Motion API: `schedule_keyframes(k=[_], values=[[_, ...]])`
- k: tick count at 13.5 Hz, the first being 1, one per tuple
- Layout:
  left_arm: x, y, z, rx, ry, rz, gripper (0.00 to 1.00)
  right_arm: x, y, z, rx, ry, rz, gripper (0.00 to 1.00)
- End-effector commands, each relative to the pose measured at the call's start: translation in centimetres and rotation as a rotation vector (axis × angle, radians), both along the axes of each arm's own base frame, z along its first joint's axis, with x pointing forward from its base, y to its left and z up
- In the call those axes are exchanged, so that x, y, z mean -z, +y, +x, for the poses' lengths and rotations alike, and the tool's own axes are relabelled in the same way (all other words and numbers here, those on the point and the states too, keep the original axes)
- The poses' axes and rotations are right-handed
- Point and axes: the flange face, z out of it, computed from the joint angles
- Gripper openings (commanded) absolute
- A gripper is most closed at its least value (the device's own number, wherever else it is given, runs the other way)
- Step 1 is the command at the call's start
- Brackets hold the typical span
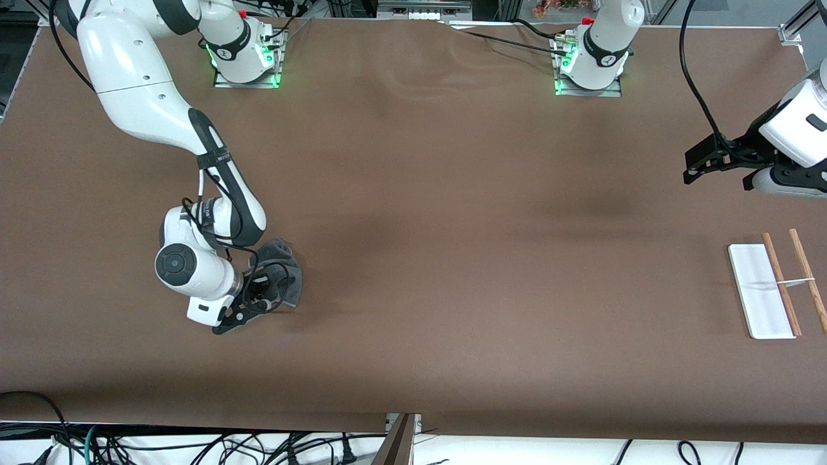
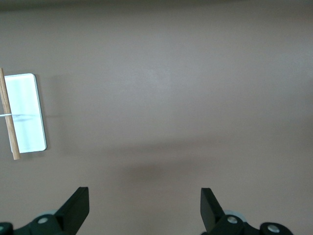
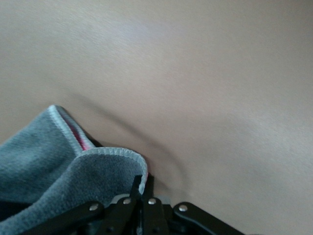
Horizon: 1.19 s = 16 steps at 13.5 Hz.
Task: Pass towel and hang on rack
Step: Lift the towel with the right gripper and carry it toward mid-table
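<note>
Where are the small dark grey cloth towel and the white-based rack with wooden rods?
small dark grey cloth towel point(image 1: 289, 279), front view, bare cloth beside the tool.
white-based rack with wooden rods point(image 1: 757, 297), front view, flat white base.

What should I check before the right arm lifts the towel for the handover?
1. Right gripper shut on the towel edge: ok.
2. Grip depth: only the hem shows between the fingers; cannot tell if secure.
3. Left gripper open, waiting above the table near the rack: ok.
4. Rack upright, both rods in place: ok.
5. Towel free of the right arm's cables: cannot tell.
</note>
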Motion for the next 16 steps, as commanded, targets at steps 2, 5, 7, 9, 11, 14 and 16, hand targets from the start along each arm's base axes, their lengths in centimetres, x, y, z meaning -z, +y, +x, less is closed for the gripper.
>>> schedule_keyframes(k=[2, 5, 7, 9, 11, 14, 16], values=[[-0.7, 0.1, 0.2, -0.001, -0.01, -0.005, 1.0, -5.7, 3.4, 0.2, -0.037, -0.061, 0.051, 0.0], [-0.6, -0.1, 0.3, 0.003, -0.01, -0.004, 1.0, -12.6, 7.1, -0.5, -0.072, -0.074, 0.073, 0.0], [-0.6, -0.2, 0.3, 0.005, -0.01, -0.004, 1.0, -17.2, 10.4, -1.6, -0.117, -0.106, 0.111, 0.0], [-1.2, -0.1, 0.4, 0.003, -0.024, -0.002, 1.0, -20.8, 14.4, -3.4, -0.169, -0.136, 0.155, 0.0], [-1.2, 0.2, 0.5, -0.001, -0.024, -0.004, 1.0, -23.3, 18.3, -5.5, -0.174, -0.152, 0.191, 0.0], [-1.3, 0.1, 0.5, 0.0, -0.026, -0.001, 1.0, -28.2, 24.2, -8.6, -0.193, -0.194, 0.275, 0.0], [-1.3, 0.1, 0.5, 0.0, -0.027, -0.001, 1.0, -30.2, 26.8, -9.9, -0.229, -0.219, 0.32, 0.0]])
